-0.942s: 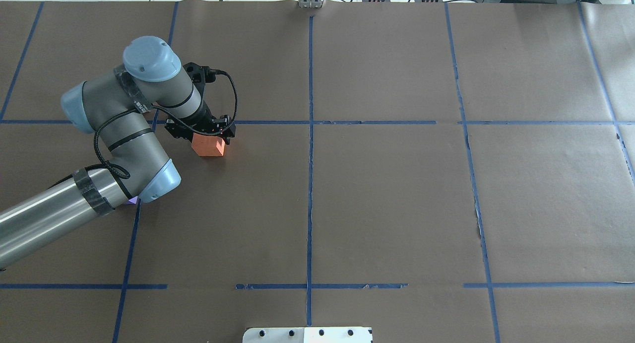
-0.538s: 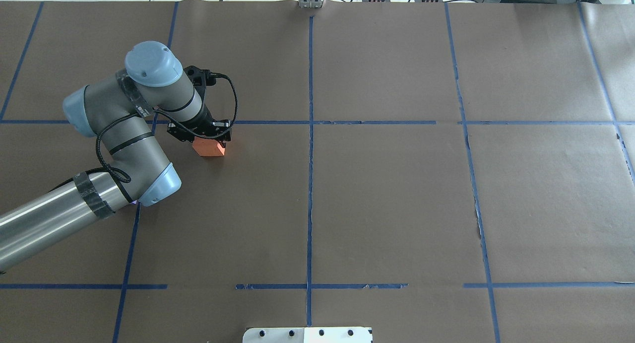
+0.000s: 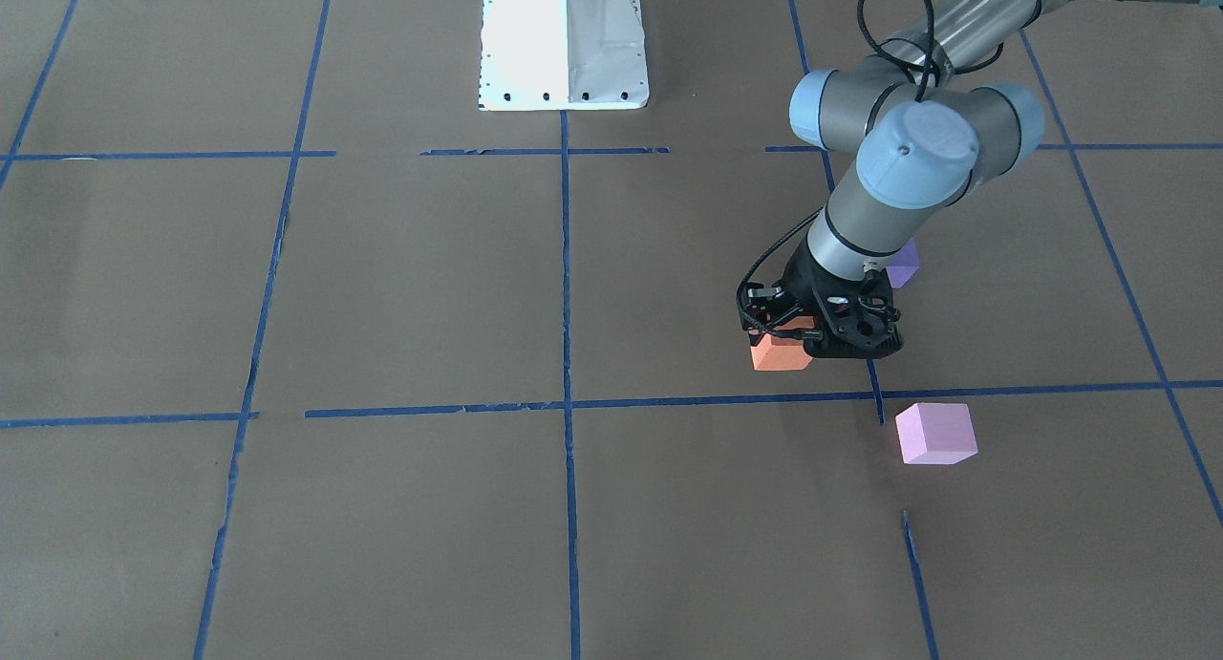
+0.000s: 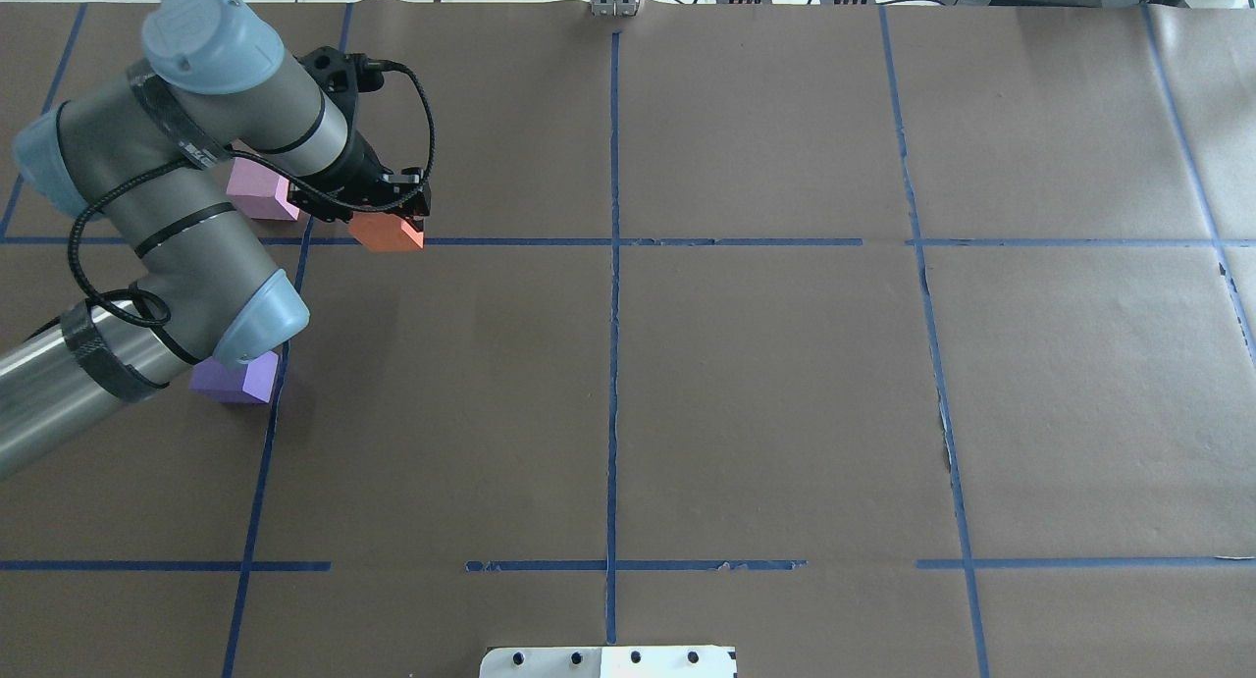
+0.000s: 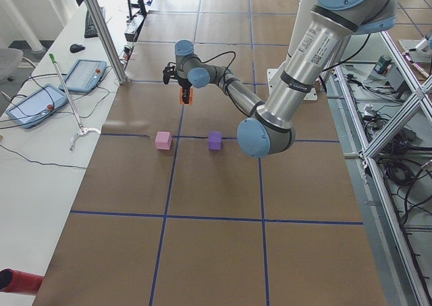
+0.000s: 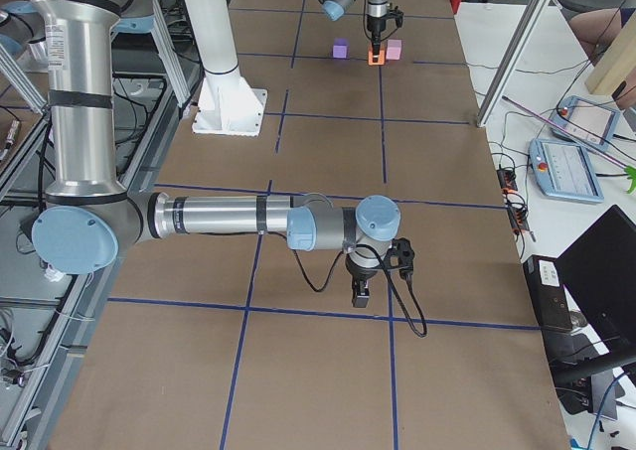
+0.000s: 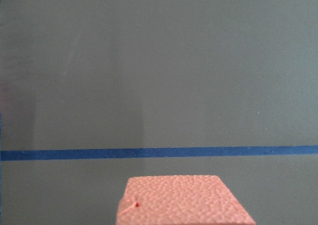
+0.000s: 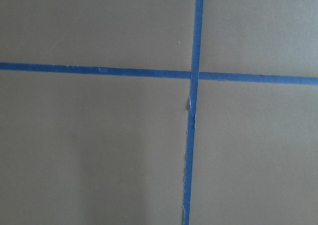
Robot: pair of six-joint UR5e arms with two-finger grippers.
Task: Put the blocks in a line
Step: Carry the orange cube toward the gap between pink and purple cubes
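Pinches orange block point(image 4: 389, 233) in left pincer point(image 4: 381, 215), clamped on its sides. Has raised it off the bench point(image 4: 765, 384) within the last second and shifted it toward pink block point(image 4: 257, 193). Carries it now just to the robot's right of pink block, apparently clear of the surface, no contact with pink. Checks out from front view too: orange block point(image 3: 779, 354) under left pincer point(image 3: 814, 335), pink block point(image 3: 935, 434) near but apart. Has also uncovered pink block, hidden under the arm a moment ago. Leaves purple block point(image 4: 238, 379) flat on bench, well apart from pink block on the robot-ward side, partly under the elbow in overhead. Parks right pincer point(image 6: 360, 293) far from pink block, toward the opposite bench end; cannot tell whether spread or pressed together, only tape cross in its wrist view. Means, probably: pick done, transport under way, no line formed yet. Needs next, likely, a set-down in row with pink block and purple block. Risks bumping pink block on descent.
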